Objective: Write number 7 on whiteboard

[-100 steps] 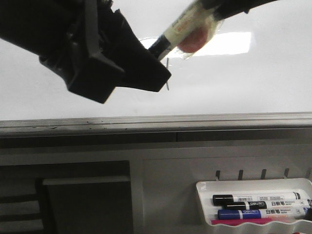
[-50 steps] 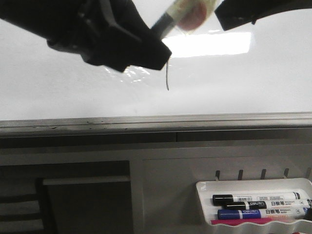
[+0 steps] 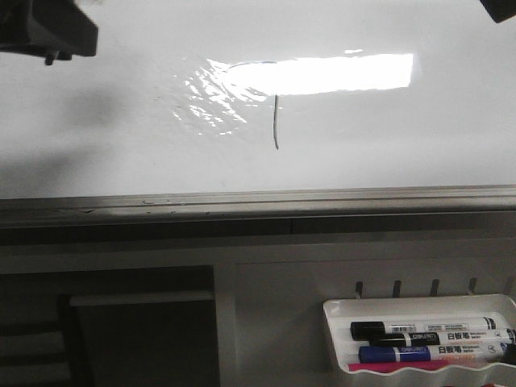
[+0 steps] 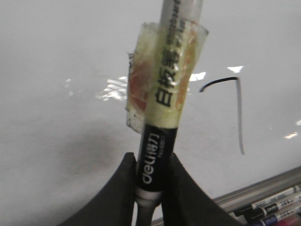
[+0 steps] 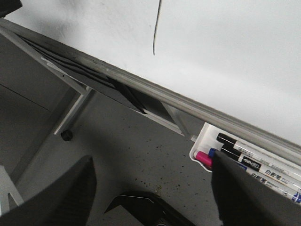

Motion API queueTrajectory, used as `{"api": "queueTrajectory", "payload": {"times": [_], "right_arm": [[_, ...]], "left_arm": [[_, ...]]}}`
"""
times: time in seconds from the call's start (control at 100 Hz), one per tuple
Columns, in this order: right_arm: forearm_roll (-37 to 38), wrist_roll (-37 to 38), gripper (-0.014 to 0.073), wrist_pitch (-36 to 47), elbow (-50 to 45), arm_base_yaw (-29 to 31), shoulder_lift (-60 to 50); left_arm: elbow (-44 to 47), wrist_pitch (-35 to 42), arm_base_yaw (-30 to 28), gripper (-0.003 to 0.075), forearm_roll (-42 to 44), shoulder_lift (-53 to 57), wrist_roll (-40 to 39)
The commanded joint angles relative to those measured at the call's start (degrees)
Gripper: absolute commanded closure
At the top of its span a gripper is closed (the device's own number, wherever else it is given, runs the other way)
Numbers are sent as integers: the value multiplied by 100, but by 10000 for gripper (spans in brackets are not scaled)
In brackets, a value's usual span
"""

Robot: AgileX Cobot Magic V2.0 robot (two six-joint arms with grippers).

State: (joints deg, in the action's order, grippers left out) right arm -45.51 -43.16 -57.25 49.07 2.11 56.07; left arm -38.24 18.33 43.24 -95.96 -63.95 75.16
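Note:
The whiteboard [image 3: 387, 137] carries the number 7 [image 4: 239, 113], a thin dark figure with a short top stroke and a long downward stroke. In the front view only the downward stroke of the number 7 [image 3: 276, 122] shows below the glare. My left gripper [image 4: 151, 160] is shut on a black-and-white marker [image 4: 157, 150] wrapped in yellowish tape, held off the board beside the figure. Only a dark corner of the left arm [image 3: 48, 32] shows in the front view. My right gripper [image 5: 150, 188] is open and empty, below the board's edge, over the grey floor.
A grey metal edge strip [image 3: 258, 201] runs along the whiteboard's lower side. A small white tray [image 3: 419, 310] under it at the right holds several markers [image 3: 427, 330]. A dark frame and bracket [image 5: 84, 80] sit under the board.
The left arm and its marker have risen up and left, away from the board's middle, uncovering the drawn stroke. The right arm has drawn back to the upper right corner.

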Motion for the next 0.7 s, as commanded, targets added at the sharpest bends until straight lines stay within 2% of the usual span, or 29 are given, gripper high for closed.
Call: {"api": "queueTrajectory", "payload": {"times": [0.0, 0.12, 0.36, 0.46, 0.69], "right_arm": [[-401, 32, 144, 32, 137, 45, -96], [-412, 32, 144, 17, 137, 45, -96], [-455, 32, 144, -11, 137, 45, -96], [-467, 32, 144, -11, 137, 45, -96], [-490, 32, 144, 0, 137, 45, -96]], "left_arm": [[-130, -2, -266, 741, -261, -23, -62], [-142, -428, -768, 741, -258, -287, -245], [-245, -1869, -1805, 741, -514, -999, -257], [-395, -2305, -1960, 741, -514, -1158, -247], [-637, -2328, -1970, 740, -514, -1404, -247]]}}
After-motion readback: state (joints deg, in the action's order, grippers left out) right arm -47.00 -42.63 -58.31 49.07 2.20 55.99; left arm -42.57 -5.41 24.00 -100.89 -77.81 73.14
